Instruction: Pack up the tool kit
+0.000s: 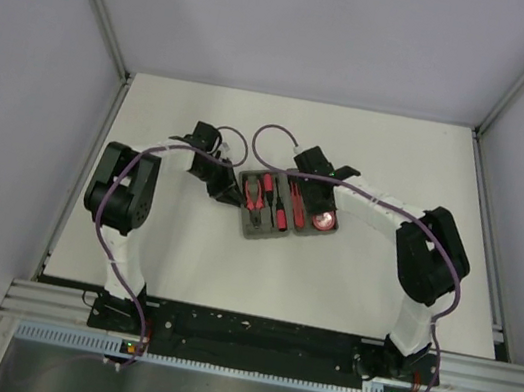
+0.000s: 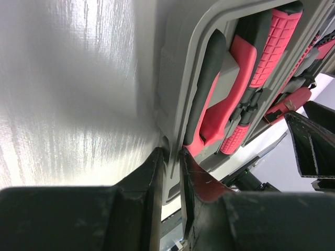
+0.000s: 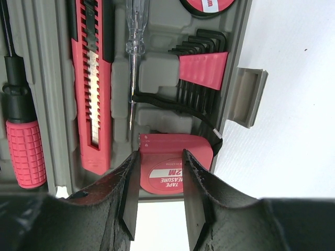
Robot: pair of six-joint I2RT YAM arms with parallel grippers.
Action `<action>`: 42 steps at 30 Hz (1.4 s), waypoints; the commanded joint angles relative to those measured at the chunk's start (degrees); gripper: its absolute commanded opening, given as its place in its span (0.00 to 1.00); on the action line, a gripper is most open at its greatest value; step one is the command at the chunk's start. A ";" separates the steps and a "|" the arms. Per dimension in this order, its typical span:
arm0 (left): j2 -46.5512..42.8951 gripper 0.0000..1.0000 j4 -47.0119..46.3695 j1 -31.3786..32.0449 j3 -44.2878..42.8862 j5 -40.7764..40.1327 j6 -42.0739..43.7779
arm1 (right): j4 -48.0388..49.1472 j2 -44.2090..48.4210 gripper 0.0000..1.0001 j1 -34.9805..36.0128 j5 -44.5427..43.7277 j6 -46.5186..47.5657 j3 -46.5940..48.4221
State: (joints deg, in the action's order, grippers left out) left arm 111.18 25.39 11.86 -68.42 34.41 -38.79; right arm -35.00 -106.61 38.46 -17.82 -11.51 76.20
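Note:
The grey case (image 1: 258, 232) of the tool kit lies open in the middle of the table, with red-and-black tools in its slots. My left gripper (image 2: 171, 155) is shut on the case's rim (image 2: 175, 89) at its left end, beside the pliers (image 2: 225, 94) and a ribbed red handle (image 2: 275, 44). My right gripper (image 3: 160, 154) is partly shut at the case's far end, its fingers (image 3: 196, 178) over the red tape measure (image 3: 165, 175) lying in its slot. The knife (image 3: 91, 78), a red-handled screwdriver (image 3: 23, 151) and a clear tester screwdriver (image 3: 135, 42) sit in their slots.
A set of hex keys (image 3: 201, 70) in a red holder lies next to the tape measure. A grey latch tab (image 3: 246, 97) sticks out from the case's side. White table (image 1: 169, 261) surrounds the case, with grey walls (image 1: 13, 112) on both sides and behind.

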 commanded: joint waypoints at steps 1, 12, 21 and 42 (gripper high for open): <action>1.24 0.19 0.89 -0.26 -2.24 -3.91 1.08 | -6.57 -2.47 0.34 -0.40 -1.07 0.26 -1.77; 1.24 0.21 1.07 -0.25 -2.50 -3.83 1.61 | -6.48 -2.38 0.47 -0.40 -0.20 3.68 7.20; 1.50 0.23 0.98 -0.26 -2.77 -3.12 1.87 | -3.68 -3.17 0.54 -0.40 5.25 6.23 5.89; 2.64 0.23 2.30 -0.34 -5.40 -3.47 2.49 | -8.58 -7.47 0.38 -0.05 0.33 5.80 2.54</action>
State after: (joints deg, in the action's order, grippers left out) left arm 113.03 28.12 11.94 -71.92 33.45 -37.36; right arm -38.13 -109.54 38.52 -17.32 -5.13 79.94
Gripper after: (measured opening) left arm 0.228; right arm 0.416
